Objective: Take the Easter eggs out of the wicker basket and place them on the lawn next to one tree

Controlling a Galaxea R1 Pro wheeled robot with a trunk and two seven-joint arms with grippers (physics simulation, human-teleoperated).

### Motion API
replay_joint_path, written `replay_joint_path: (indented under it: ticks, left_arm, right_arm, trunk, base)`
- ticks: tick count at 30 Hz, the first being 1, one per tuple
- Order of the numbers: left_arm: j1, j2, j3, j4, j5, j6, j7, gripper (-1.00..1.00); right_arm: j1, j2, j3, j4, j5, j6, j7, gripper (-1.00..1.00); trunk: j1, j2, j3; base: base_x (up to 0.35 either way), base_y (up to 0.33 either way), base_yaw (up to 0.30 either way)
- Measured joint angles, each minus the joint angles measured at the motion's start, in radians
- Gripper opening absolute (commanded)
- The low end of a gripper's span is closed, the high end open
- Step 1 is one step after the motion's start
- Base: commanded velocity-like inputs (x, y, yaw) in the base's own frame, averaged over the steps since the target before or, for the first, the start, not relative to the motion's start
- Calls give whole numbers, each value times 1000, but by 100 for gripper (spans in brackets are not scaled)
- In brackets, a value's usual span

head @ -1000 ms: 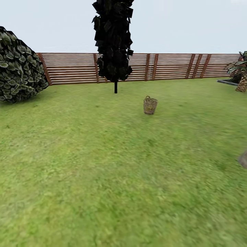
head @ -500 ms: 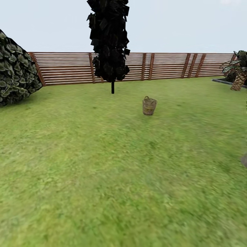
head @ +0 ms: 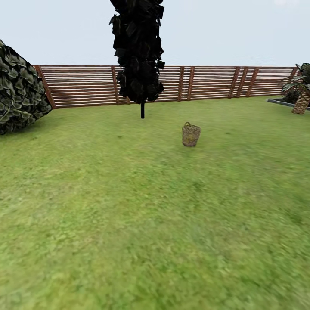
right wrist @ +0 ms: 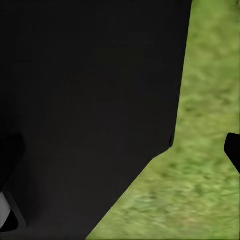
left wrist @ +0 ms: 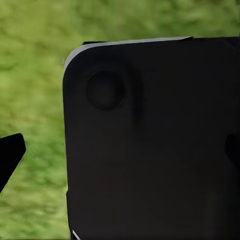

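The basket (head: 190, 135) stands upright on the lawn (head: 129, 206), out in the open grass in the far part of it, short of the fence (head: 206, 82) that runs along the lawn's far edge. Its woven wall is brown, with a small loop handle rising from the rim. What lies inside it cannot be made out at this range; no eggs can be told apart.

Just beyond the basket and nearer the fence stands a dark tree (head: 138, 51), a thin black stem carrying a tall column of near-black leaves. It is close to the basket but apart from it. A large leafy bush (head: 19, 92) fills the lawn's far left corner, touching the fence end. At the far right corner a short palm (head: 302, 92) with a scaly trunk stands beside a grey kerb. Pale sky lies above the fence.

In the left wrist view a flat black panel (left wrist: 150, 140) of the robot blocks most of the frame, with blurred grass behind it and a dark finger tip (left wrist: 9, 156) at one edge; whether that pincer is spread or pressed together cannot be told. In the right wrist view a similar black panel (right wrist: 90, 115) covers much of the grass and a dark tip (right wrist: 233, 149) shows at the border; its state cannot be told either.
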Motion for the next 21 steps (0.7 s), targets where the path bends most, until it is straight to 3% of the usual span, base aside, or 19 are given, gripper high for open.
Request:
replay_joint_path:
  ticks: [21]
  left_arm:
    - [0,0,0,0,0,0,0,100]
  right_arm:
    - [0,1,0,0,0,0,0,100]
  trunk:
    - [0,0,0]
  base:
    - [295,165,0]
